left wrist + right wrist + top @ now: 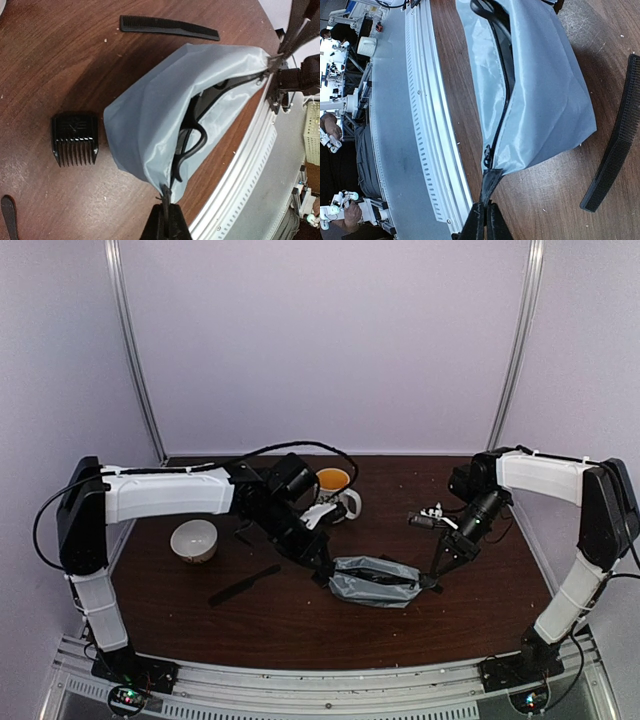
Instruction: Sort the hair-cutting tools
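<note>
The grey zip pouch (375,582) lies unzipped in the middle of the table, stretched between both grippers. My left gripper (167,202) is shut on the tab at its left end. My right gripper (486,205) is shut on the black tab at the zip's other end. Black scissors handles (192,142) show inside the pouch's mouth. On the wood just beyond the pouch sit a small black toothed block (75,137) and a flat black comb (167,27). Another black comb (245,585) rests left of the pouch.
A white bowl (194,540) stands at the left and a patterned mug (335,485) behind the left arm. The metal rail (427,125) at the table's near edge runs close by the pouch. A dark tip (7,215) shows at the left wrist view's lower corner.
</note>
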Controlling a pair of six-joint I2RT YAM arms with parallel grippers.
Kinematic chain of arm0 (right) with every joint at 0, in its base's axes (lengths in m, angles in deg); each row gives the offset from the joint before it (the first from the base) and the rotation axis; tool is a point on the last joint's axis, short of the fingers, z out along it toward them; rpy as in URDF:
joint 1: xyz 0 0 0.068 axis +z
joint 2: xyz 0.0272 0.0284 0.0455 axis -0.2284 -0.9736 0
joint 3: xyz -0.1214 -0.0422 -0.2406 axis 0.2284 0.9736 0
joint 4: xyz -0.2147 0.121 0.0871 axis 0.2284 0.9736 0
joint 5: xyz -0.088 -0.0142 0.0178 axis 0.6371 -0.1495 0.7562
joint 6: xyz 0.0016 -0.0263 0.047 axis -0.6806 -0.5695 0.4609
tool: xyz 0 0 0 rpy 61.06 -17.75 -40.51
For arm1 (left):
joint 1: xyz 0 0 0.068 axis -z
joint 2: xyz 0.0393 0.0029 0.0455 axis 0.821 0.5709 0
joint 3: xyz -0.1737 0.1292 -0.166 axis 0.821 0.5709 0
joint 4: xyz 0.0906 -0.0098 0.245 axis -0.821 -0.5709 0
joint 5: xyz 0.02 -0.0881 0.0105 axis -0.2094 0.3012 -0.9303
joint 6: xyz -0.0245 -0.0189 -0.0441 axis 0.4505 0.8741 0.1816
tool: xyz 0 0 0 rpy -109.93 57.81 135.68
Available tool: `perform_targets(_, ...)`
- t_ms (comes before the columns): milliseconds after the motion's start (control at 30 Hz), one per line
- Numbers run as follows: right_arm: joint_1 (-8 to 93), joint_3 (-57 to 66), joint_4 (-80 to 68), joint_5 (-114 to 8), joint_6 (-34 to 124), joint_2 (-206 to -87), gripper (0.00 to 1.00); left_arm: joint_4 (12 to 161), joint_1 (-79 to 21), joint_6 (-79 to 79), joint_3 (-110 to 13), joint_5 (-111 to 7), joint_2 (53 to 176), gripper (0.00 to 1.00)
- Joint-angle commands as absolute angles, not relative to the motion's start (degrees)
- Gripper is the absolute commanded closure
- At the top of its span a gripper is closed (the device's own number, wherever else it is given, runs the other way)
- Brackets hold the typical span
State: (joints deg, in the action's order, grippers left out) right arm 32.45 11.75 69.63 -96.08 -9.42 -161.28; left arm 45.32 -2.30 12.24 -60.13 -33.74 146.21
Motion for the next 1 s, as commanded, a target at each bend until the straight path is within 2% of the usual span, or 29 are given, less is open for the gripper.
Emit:
perform_targets(0,31.4,9.4,71.8,-98.5,-12.0,-158.6,1.0,48.7,-2.2,8.0,-58.1,-30.1,135.5,1.0)
perform_targets(100,30.8,10.0,68.7,-96.4,-9.4,-158.3,1.0,47.0,-3.8,5.1,-55.2,-32.3,133.4,1.0)
perform_targets(267,31.0,8.9,71.2,-99.0,-10.5,-160.3,1.0,55.1,-3.4,8.0,-54.1,-22.0,135.8,1.0)
perform_targets(433,31.9,8.0,74.3,-101.5,-13.8,-159.4,1.0,55.6,0.1,6.7,-62.4,-22.6,141.9,1.0)
perform_targets(533,31.7,6.9,79.1,-104.3,-19.1,-159.0,1.0,54.1,0.5,5.4,-62.8,-26.7,142.5,1.0)
perform_targets(633,31.7,7.3,80.2,-104.9,-20.7,-159.9,1.0,52.8,0.6,6.2,-61.5,-36.9,142.9,1.0)
perform_targets(733,31.0,6.5,80.4,-103.8,-20.7,-161.5,1.0,48.9,0.6,6.1,-62.5,-38.0,144.1,1.0)
perform_targets(900,26.1,6.2,79.4,-103.7,-20.1,-160.7,1.0,52.4,-1.5,9.8,-50.3,-61.1,135.9,1.0)
perform_targets(967,25.6,7.0,76.2,-102.8,-16.8,-160.0,1.0,51.0,-1.4,9.2,-51.5,-57.7,138.0,1.0)
